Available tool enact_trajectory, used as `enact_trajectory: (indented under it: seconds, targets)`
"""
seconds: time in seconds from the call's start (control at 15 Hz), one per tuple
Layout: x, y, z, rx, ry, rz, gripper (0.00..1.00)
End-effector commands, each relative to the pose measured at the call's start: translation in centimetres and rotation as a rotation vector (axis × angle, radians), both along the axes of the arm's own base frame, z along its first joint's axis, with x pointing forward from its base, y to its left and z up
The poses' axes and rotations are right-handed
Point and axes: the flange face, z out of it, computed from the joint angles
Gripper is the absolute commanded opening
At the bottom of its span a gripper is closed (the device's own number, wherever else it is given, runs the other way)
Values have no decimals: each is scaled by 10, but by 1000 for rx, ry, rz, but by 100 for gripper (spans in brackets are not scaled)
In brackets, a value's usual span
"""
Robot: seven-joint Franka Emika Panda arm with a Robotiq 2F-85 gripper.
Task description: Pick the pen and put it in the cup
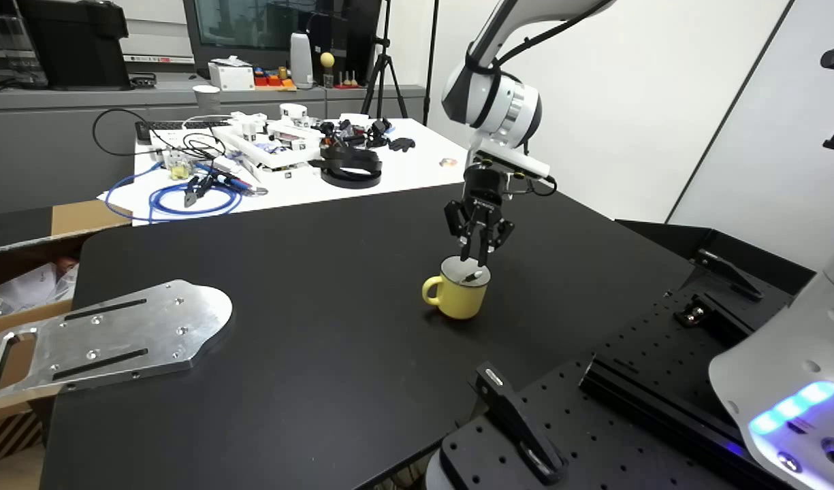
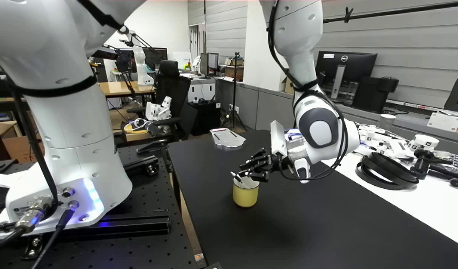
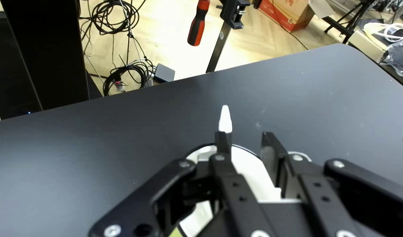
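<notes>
The yellow cup stands upright on the black table, its handle to the left in that exterior view. It also shows in an exterior view and, by its white inside, in the wrist view. The pen leans in the cup's mouth, and its white tip sticks up past the rim in an exterior view. The wrist view shows the white tip beyond the left finger; its lower part is hidden. My gripper is just above the cup's mouth. Its fingers are apart with nothing between them.
A flat metal plate lies on the black table. The robot base stands on a perforated black mount beside it. A white table behind holds cables, white parts and black straps.
</notes>
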Motion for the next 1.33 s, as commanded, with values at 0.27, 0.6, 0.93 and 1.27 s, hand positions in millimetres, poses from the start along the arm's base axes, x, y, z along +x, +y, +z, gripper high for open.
enact_trajectory:
  seconds: [0.27, 0.6, 0.93, 1.27]
  targets:
    - [18, -6, 26, 31, -52, -12, 91]
    - [25, -15, 43, 33, -76, -16, 100]
    - [24, -15, 37, 20, -78, -6, 100]
    - [24, -15, 37, 20, -78, -5, 100]
